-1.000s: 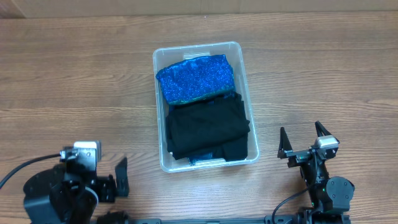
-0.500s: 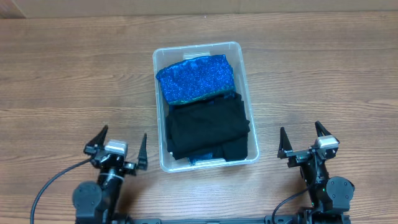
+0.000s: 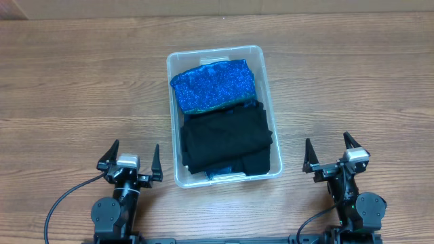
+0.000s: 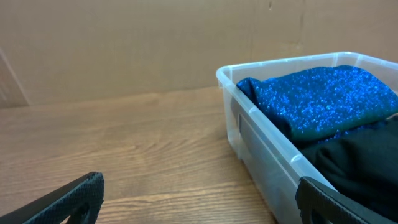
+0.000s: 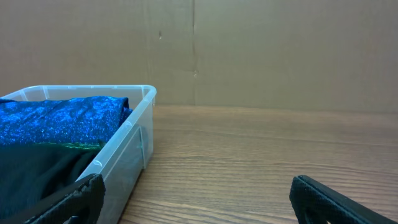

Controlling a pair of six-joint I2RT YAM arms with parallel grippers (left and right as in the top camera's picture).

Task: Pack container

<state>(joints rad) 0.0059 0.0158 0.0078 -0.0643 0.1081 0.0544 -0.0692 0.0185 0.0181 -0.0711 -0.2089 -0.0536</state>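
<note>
The clear plastic container (image 3: 218, 53) stands at the table's middle. It holds a folded sparkly blue cloth (image 3: 213, 85) at the far end and a folded black cloth (image 3: 227, 139) at the near end. My left gripper (image 3: 129, 160) is open and empty, held up at the front left of the container. My right gripper (image 3: 332, 154) is open and empty at the front right. The left wrist view shows the container wall (image 4: 261, 140), the blue cloth (image 4: 323, 99) and my left gripper's fingertips (image 4: 199, 202). The right wrist view shows the container (image 5: 127, 152) and my right gripper's fingertips (image 5: 199, 202).
The wooden table (image 3: 81, 88) stretches to both sides of the container. A brown cardboard wall (image 5: 280, 50) stands along the far edge.
My left arm has swung from a sideways pose at the front left edge to face the table, its open gripper now level with the right one. The right arm has not moved.
</note>
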